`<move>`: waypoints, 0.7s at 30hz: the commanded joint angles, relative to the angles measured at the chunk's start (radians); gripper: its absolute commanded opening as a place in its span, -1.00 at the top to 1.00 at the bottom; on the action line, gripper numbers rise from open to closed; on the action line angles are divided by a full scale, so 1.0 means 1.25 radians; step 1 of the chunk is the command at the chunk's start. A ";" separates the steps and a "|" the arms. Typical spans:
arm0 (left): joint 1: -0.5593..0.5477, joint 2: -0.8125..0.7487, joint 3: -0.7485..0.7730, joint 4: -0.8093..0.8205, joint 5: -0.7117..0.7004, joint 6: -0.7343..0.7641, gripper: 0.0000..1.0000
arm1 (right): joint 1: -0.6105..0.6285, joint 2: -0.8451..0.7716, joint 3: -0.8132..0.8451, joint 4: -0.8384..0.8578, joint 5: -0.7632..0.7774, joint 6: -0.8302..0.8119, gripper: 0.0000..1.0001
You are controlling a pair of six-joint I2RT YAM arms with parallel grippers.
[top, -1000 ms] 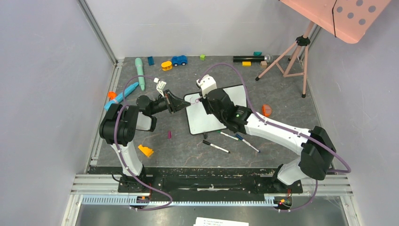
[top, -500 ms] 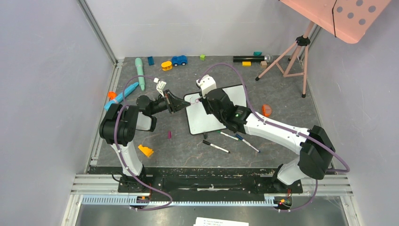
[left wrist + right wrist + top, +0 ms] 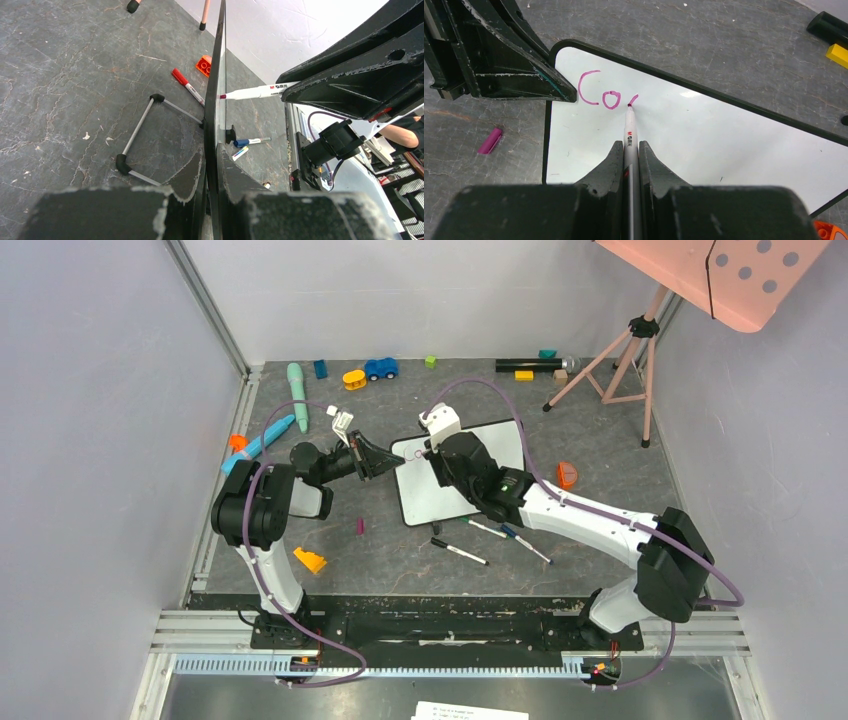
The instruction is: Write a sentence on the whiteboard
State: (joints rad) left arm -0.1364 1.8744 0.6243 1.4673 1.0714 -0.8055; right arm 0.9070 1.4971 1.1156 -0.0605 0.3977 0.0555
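**Whiteboard** [image 3: 425, 498]: white, black-framed, near the centre of the table [image 3: 395, 545]. Its left edge is clamped by the left gripper [image 3: 387, 462]. A marker [image 3: 630, 131] is pinched by the right gripper [image 3: 630, 146], with its tip on the board. The sentence [image 3: 600, 93] is legible only in the right wrist view: pink "Co" and one short stroke.

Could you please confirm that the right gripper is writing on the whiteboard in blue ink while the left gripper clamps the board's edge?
Not quite: the ink is pink-purple, not blue. The right wrist view shows the right gripper holding the marker with its tip on the whiteboard, and the lettering, "Co" plus a first stroke so far, is pink-purple. The left gripper does clamp the board's edge.
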 commanded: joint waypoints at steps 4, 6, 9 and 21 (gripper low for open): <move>0.000 -0.025 0.002 0.072 0.015 0.036 0.96 | -0.006 -0.012 -0.019 -0.004 0.007 0.006 1.00; 0.000 -0.025 0.002 0.072 0.015 0.036 0.96 | -0.006 -0.013 -0.021 -0.007 0.011 0.006 1.00; 0.000 -0.024 0.001 0.072 0.016 0.036 0.96 | -0.006 -0.016 -0.023 -0.012 0.018 0.003 1.00; 0.000 -0.024 0.002 0.072 0.015 0.036 0.96 | -0.013 -0.021 -0.018 -0.014 0.046 0.002 1.00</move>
State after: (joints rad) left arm -0.1368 1.8744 0.6243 1.4677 1.0718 -0.8055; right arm 0.9070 1.4857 1.0969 -0.0647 0.3985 0.0593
